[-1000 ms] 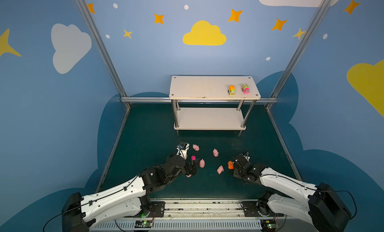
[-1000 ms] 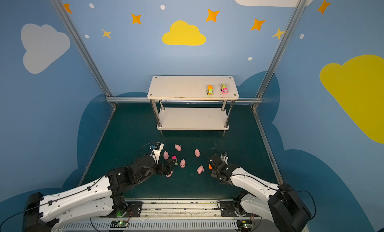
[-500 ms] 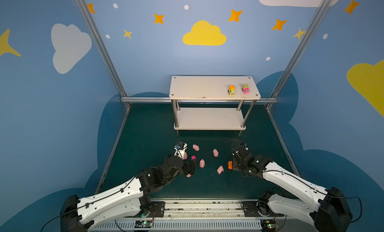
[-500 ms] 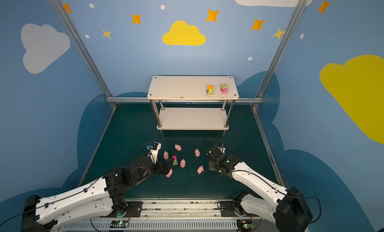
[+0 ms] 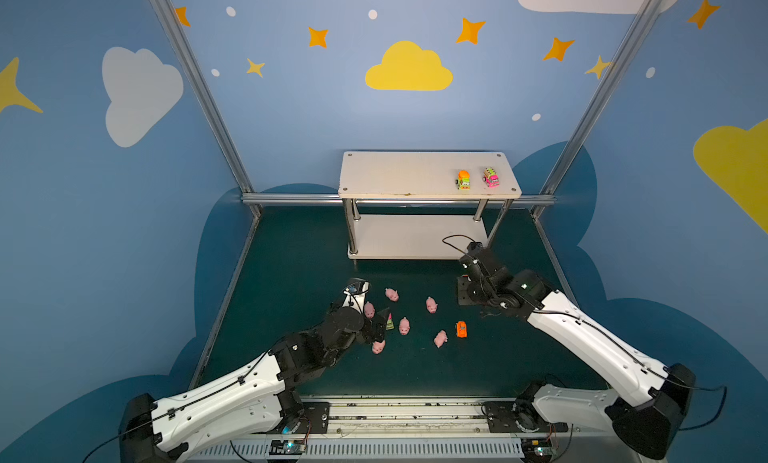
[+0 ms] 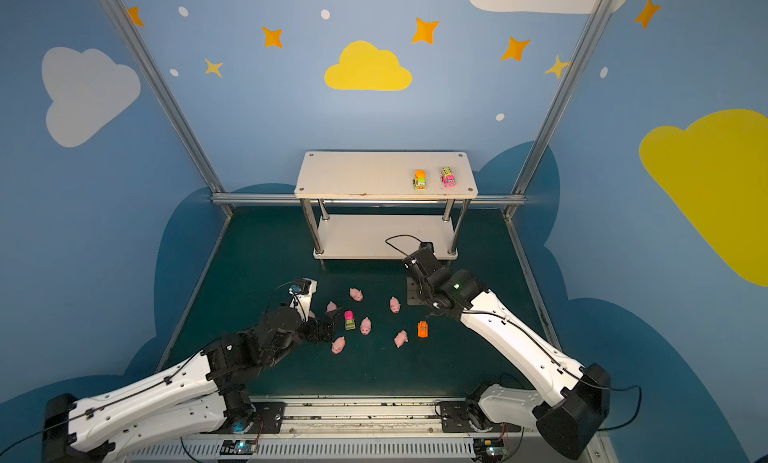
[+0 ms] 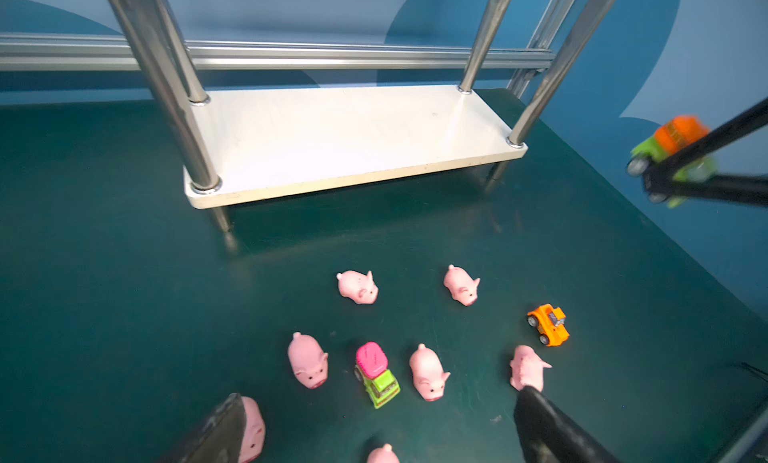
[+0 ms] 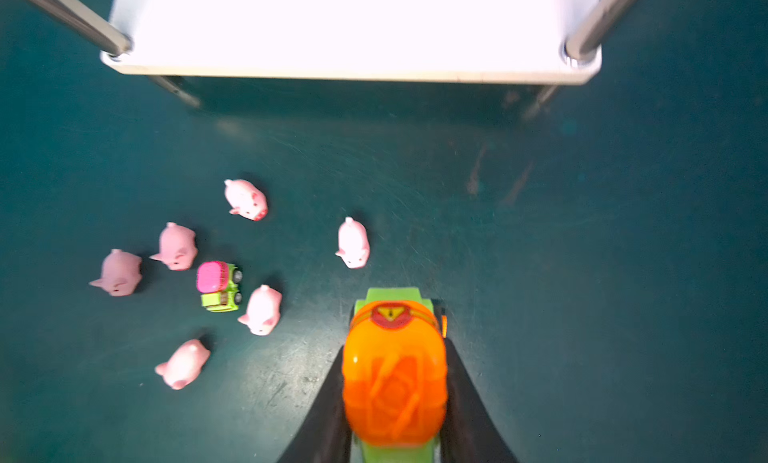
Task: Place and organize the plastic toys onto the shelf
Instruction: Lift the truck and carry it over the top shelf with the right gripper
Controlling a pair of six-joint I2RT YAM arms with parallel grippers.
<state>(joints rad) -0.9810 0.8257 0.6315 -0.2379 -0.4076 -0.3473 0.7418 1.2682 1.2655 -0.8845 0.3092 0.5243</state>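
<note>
right tool [image 8: 395, 353] grips truck [image 8: 395, 386] — shelf [image 8: 353, 73] edge ahead

Left arm [image 5: 232, 394]: stretched forward, wrist low | left gripper [image 5: 381, 324]: jaws spread wide | Right arm [image 5: 582, 336]: reaching forward, wrist raised | right gripper [image 8: 395, 344]: clamped on orange-and-green toy truck [image 7: 675, 139]

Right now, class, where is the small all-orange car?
In both top views, the orange car sits on the green mat, right of centre, beside a pink pig.

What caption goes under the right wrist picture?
The right claw holds an orange-and-green toy truck beside pink pigs, facing the white shelf.
</note>
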